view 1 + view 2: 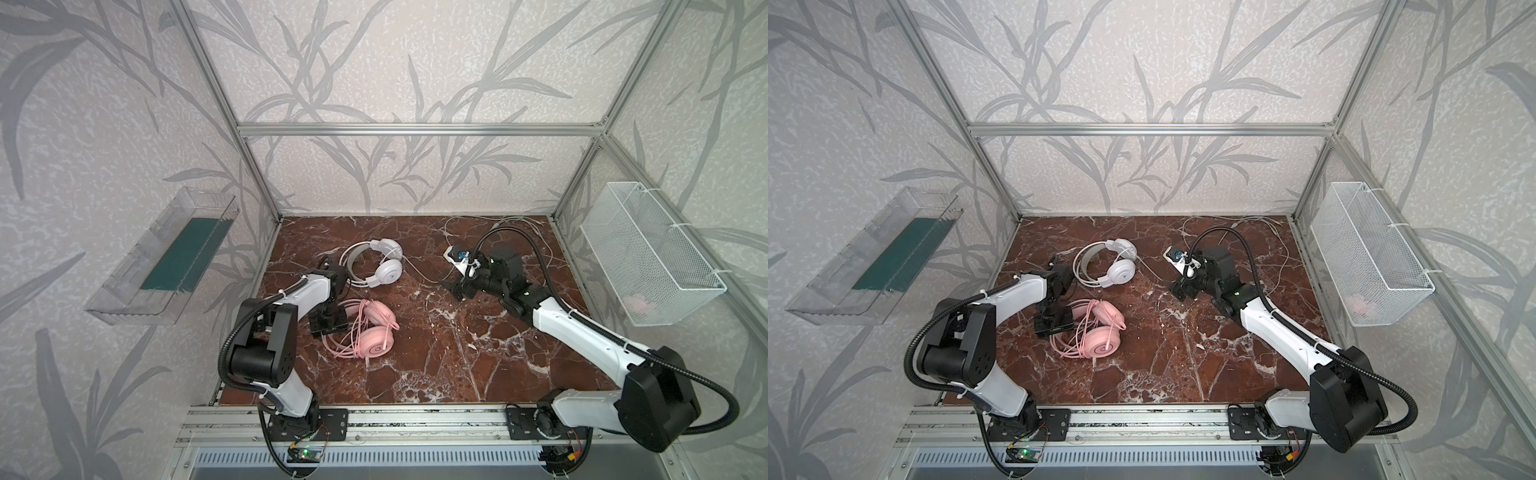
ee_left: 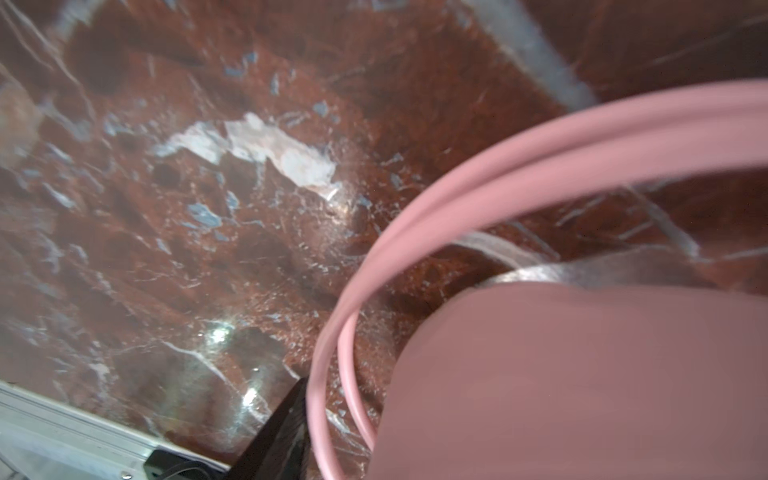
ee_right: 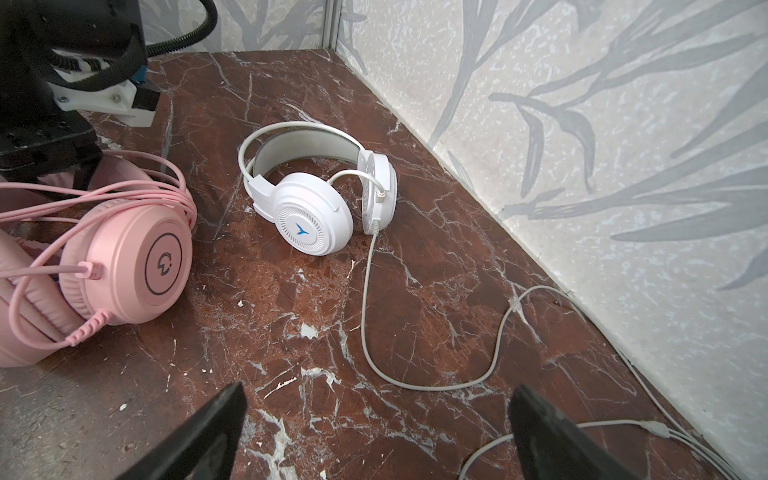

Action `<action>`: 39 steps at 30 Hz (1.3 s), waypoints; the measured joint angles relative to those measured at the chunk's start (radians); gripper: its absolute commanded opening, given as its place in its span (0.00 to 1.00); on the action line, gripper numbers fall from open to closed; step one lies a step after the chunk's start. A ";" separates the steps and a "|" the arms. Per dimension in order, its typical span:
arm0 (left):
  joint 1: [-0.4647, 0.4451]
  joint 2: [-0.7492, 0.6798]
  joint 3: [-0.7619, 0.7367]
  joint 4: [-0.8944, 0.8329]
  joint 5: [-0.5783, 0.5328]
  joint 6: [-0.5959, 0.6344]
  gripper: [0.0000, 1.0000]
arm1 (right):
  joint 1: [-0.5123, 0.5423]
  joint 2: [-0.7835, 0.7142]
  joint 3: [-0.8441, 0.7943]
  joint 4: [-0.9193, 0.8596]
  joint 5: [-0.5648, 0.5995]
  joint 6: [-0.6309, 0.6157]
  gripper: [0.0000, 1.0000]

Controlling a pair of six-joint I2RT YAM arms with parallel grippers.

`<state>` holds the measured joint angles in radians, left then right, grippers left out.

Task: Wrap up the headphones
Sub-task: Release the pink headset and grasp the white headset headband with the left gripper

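The pink headphones (image 1: 374, 336) (image 1: 1100, 338) lie at the front left of the marble table, with their pink cable looped over the cups (image 3: 124, 266). My left gripper (image 1: 338, 320) (image 1: 1065, 322) is down at their headband. In the left wrist view one dark finger (image 2: 282, 428) lies against the pink headband wires (image 2: 457, 187); a blurred pink headband pad hides the other finger. The white headphones (image 1: 380, 268) (image 1: 1113, 268) (image 3: 311, 208) lie further back. Their white cable (image 3: 368, 316) trails right. My right gripper (image 1: 451, 286) (image 3: 378, 390) hovers open and empty above that cable.
More loose white cable (image 1: 498, 220) lies along the back right corner. A clear plastic bin (image 1: 166, 266) hangs on the left wall. A white wire basket (image 1: 648, 257) on the right wall holds something pink. An aluminium rail (image 1: 415, 419) borders the table's front.
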<state>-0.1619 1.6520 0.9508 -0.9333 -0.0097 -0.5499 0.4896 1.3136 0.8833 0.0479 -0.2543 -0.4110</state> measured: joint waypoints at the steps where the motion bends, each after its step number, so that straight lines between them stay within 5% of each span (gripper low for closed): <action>1: 0.002 0.004 -0.007 0.008 0.006 -0.004 0.46 | 0.000 0.000 0.000 0.000 0.000 0.000 0.99; 23: -0.068 0.066 0.047 0.050 0.090 -0.022 0.41 | 0.000 -0.003 -0.006 0.000 0.003 0.000 0.99; 31: -0.068 0.053 0.073 0.011 0.056 -0.003 0.60 | -0.006 -0.007 -0.013 0.001 0.004 0.001 0.99; 39: -0.065 -0.037 0.254 -0.047 0.021 0.018 0.74 | -0.010 -0.007 -0.015 0.008 0.004 0.013 0.99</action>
<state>-0.2268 1.6146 1.2049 -0.9798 0.0109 -0.5316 0.4793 1.3064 0.8680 0.0555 -0.2504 -0.3981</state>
